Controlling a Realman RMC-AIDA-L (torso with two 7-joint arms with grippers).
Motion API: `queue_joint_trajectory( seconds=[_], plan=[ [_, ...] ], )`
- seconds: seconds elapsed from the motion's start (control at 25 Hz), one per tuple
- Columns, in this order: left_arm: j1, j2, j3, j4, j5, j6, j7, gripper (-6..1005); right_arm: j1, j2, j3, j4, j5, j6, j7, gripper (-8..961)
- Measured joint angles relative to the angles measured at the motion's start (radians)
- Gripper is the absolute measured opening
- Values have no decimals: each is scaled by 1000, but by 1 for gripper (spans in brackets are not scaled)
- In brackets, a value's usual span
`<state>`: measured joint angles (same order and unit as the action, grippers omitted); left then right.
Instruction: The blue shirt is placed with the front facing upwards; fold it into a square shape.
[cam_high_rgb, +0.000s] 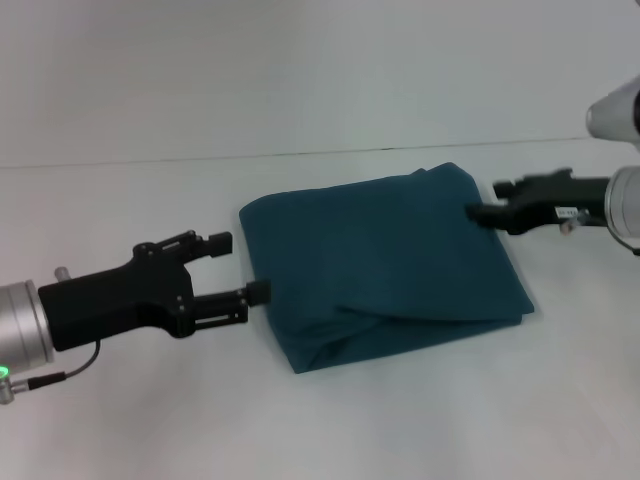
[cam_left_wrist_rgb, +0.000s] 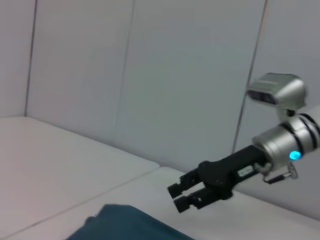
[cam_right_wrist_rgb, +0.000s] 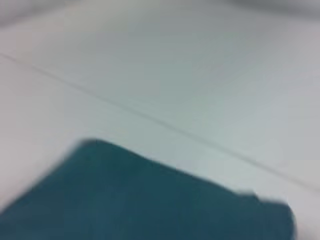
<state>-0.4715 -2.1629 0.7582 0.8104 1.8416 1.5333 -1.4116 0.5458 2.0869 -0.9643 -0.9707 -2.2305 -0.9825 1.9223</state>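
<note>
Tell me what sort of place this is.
Likely a robot test or data-collection bench, not a home. A bare white table stands against plain white wall panels, holding only a folded blue shirt, with the left gripper and right gripper at its sides.

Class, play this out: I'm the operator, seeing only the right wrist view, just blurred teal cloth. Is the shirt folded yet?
Observer: Yes. The head view shows the shirt folded into a rough square on the table.
Operator: Where's the left tool?
Observer: The left tool is open, at the shirt's left edge.
Operator: And the right one?
Observer: The right tool is at the shirt's far right corner. In the left wrist view it seems raised off the cloth.
</note>
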Motion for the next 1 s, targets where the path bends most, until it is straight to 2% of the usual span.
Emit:
queue_joint_trajectory(
  seconds=[0.24,0.4,0.44,0.52,0.72,0.8,0.88,1.0],
  plan=[
    [1,0,-13,-32,-72,-61,-5,875,-56,-1,29,53,270,-95,-423,653],
    [1,0,-27,-62,-105,-102,-22,876,-90,-4,66,88,313,-180,-599,665],
    [1,0,-27,-65,-106,-113,-33,876,-98,-5,79,96,313,-210,-632,727],
    [1,1,-25,-65,-103,-137,-67,876,-111,-8,105,109,312,-269,-679,851],
    [-11,2,-5,-65,-90,-208,-208,879,-157,-17,177,99,312,-417,-738,891],
    [-20,3,5,-66,-87,-236,-292,880,-162,-18,190,95,312,-428,-742,908],
    [-42,5,23,-81,-81,-281,-452,878,-171,-20,230,89,312,-449,-744,924],
    [-50,6,31,-86,-75,-290,-498,876,-174,-23,254,89,312,-453,-745,938]
  ],
)
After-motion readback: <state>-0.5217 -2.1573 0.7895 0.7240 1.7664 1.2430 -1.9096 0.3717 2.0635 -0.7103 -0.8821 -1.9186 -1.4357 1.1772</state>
